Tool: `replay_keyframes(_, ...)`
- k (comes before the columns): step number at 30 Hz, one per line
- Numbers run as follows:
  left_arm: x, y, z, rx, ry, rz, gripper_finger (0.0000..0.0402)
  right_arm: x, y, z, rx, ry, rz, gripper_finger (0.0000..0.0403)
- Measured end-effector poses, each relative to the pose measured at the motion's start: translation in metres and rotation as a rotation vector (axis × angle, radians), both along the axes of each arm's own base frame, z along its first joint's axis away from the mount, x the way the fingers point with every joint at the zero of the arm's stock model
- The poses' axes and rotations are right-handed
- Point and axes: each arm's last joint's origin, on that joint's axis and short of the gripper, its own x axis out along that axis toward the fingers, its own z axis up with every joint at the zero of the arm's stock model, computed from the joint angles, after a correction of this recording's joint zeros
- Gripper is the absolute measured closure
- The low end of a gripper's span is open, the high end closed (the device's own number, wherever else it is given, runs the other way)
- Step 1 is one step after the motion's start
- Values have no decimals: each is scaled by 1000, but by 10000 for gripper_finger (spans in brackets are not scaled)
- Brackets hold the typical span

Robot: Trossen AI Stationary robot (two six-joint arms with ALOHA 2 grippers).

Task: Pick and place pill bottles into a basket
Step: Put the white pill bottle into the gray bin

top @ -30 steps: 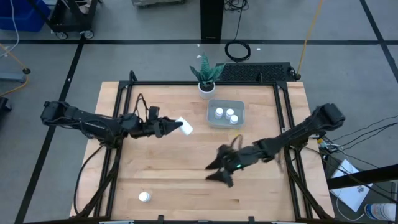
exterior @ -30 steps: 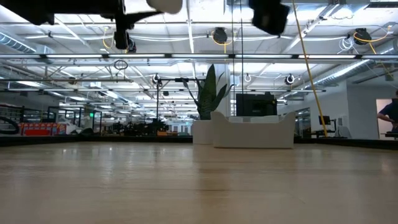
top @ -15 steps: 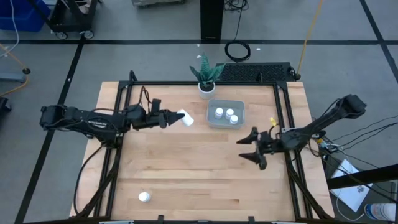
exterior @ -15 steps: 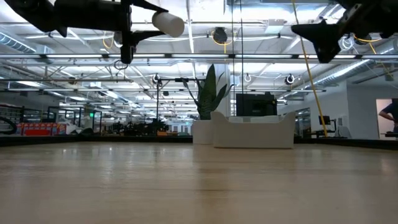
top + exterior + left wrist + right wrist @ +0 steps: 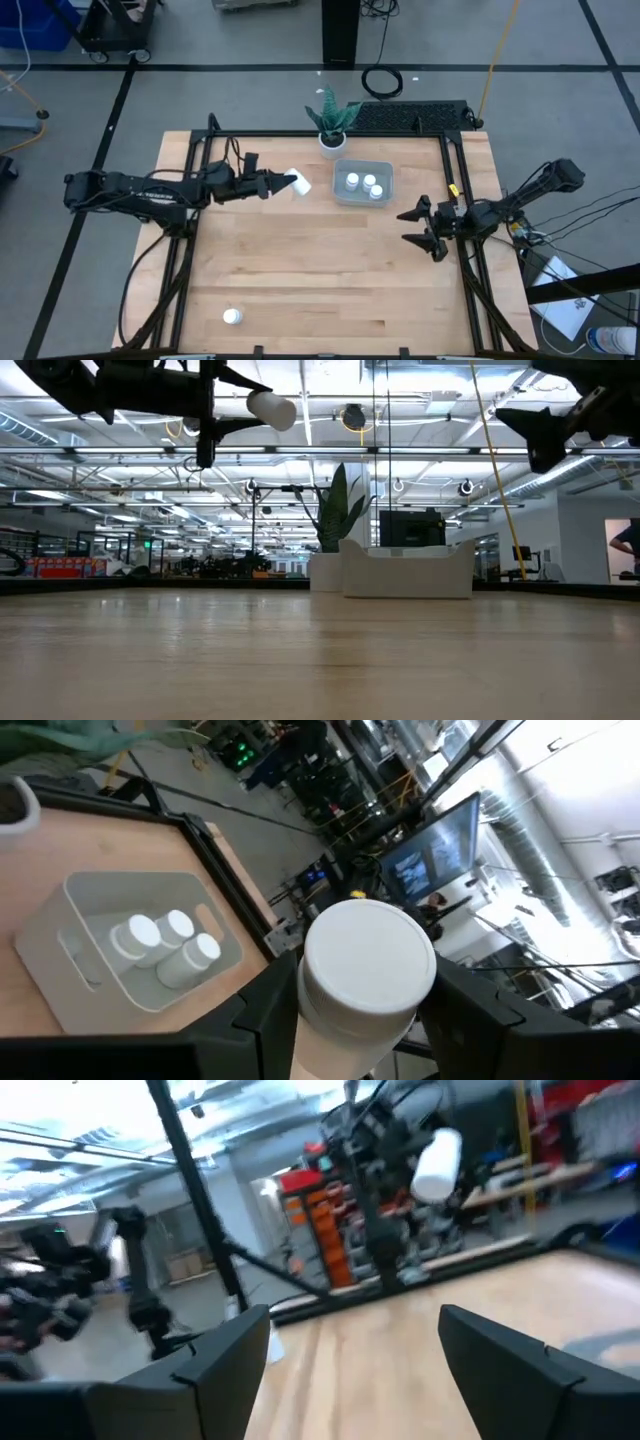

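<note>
A pale wooden table [image 5: 300, 270] fills the middle of the high view, edged by a black metal frame. At its upper centre stands a white plant pot with green striped leaves [image 5: 331, 122], and just below it sits the shallow translucent grey-blue plastic basket [image 5: 340, 192], holding three small white capped pill bottles [image 5: 361, 184] close together. A fourth white pill bottle [image 5: 232, 317] stands alone at the lower left of the table, well apart from everything else. Nothing lies on the wood between the raised bottle and the basket.

The left gripper [image 5: 276, 183] reaches in from the left of the frame, left of the basket, its two dark fingers clamped on a held white cylindrical pill bottle [image 5: 296, 182] lying sideways. The right gripper [image 5: 423, 225] hangs near the table's right rail, below and right of the basket, its fingers spread wide apart and holding nothing.

The low view shows what the overhead cannot: both grippers ride well above the tabletop, the held bottle [image 5: 271, 409] near the upper left of the frame. The left wrist view looks past the bottle's round cap [image 5: 368, 956] down into the basket [image 5: 70, 980], where the three bottles [image 5: 165, 940] stand close together. The right wrist view catches the other arm's bottle [image 5: 437, 1163] far off at upper right.
</note>
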Motion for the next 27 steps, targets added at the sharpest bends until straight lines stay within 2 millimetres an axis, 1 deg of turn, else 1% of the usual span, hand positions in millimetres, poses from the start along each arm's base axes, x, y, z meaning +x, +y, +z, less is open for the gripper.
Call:
replay_keyframes(5,8,6,18,61,78,-2,221,-6,-3,8,-145,-76,-53,115)
replay_keyframes(8,18,12,30,120,126,-1,223,-7,-4,9,-220,-87,-71,118)
replay_keyframes(10,27,16,38,151,129,-16,223,-7,-4,9,-234,-90,-77,120)
replay_keyframes(12,39,20,43,166,134,-33,219,-7,-5,9,-230,-84,-97,121)
replay_keyframes(17,73,33,40,178,181,-64,222,-7,-6,7,-206,-54,-124,118)
replay_keyframes(20,94,40,35,179,230,-83,220,-7,-6,7,-198,-53,-133,116)
replay_keyframes(23,115,45,28,189,287,-100,215,-7,-6,6,-189,-49,-130,116)
replay_keyframes(27,142,49,24,238,363,-94,218,-6,-6,4,-169,-29,-121,119)
